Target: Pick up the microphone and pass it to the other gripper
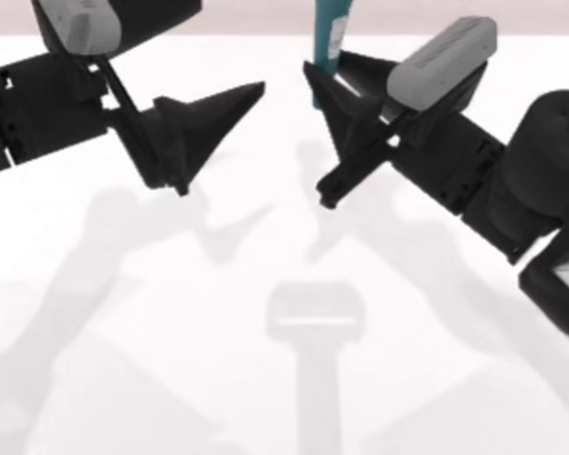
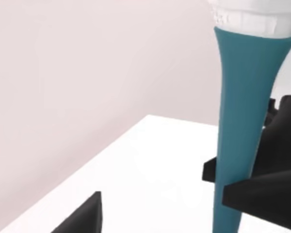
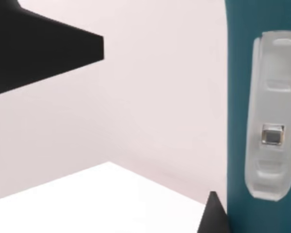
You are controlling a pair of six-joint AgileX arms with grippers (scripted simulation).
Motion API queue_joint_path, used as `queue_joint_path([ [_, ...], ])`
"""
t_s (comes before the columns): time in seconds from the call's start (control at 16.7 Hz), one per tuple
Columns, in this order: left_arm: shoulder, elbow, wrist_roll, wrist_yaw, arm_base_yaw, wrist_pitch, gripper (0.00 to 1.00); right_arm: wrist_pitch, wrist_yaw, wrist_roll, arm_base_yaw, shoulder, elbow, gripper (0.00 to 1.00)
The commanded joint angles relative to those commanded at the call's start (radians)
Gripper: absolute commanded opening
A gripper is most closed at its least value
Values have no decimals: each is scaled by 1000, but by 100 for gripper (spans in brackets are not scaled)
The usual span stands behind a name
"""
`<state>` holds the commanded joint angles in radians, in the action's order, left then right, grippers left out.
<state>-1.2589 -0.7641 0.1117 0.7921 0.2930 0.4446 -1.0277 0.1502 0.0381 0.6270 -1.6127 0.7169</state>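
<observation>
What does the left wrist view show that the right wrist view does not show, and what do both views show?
Only the left wrist view shows the mic's white head, the handle tapering downward, and the right gripper shut on that handle.

Only the right wrist view shows the white switch plate on the handle, with its small square button. A black finger of the other gripper also shows there, apart from the mic.

Both views show the teal handle upright, the white table and the pale wall behind it.
</observation>
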Motion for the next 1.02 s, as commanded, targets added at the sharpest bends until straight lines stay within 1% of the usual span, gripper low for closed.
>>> queue_joint_path([
  [0.18,-67,-54,-2,-38,45,17,100,0,0,0,0,0,0,0],
  [0.48,-253,-202,-8,-160,171,61,100,0,0,0,0,0,0,0],
  [0.6,-304,-242,-9,-197,208,73,100,0,0,0,0,0,0,0],
  [0.66,-316,-253,-10,-206,217,75,100,0,0,0,0,0,0,0],
  [0.9,-318,-254,-10,-208,219,76,100,0,0,0,0,0,0,0],
  [1.02,-318,-254,-10,-208,219,76,85,0,0,0,0,0,0,0],
])
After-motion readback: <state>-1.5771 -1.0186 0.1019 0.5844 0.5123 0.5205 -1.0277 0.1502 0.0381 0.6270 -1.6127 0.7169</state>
